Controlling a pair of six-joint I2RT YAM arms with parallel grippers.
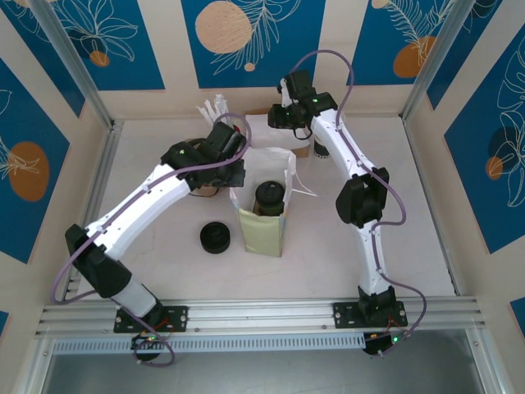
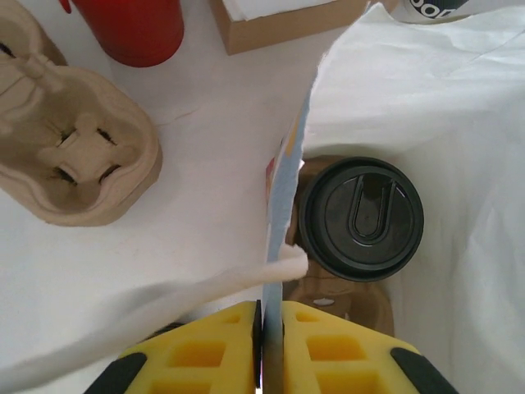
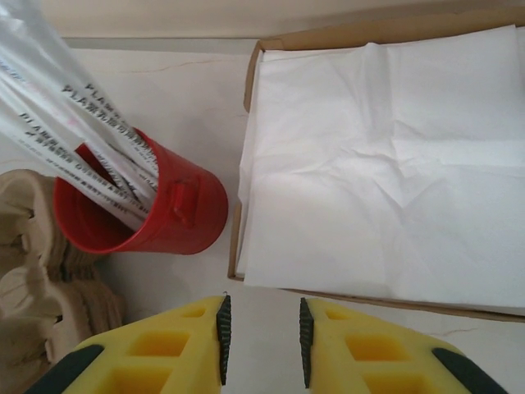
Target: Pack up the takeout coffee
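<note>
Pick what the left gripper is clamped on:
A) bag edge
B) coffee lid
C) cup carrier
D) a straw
A: in the left wrist view the left gripper is shut on the thin top edge of the white bag, while the coffee stands inside the bag, clear of the gripper.

On the white table [image 1: 410, 213] in front of me, a paper bag [image 1: 262, 234] stands upright mid-table, with a black lid disc [image 1: 216, 237] just to its left. Farther back sit a pulp cup carrier [image 2: 74, 156], a red cup [image 3: 156, 222] of wrapped straws and a cardboard box [image 3: 394, 29] of napkins.
</note>
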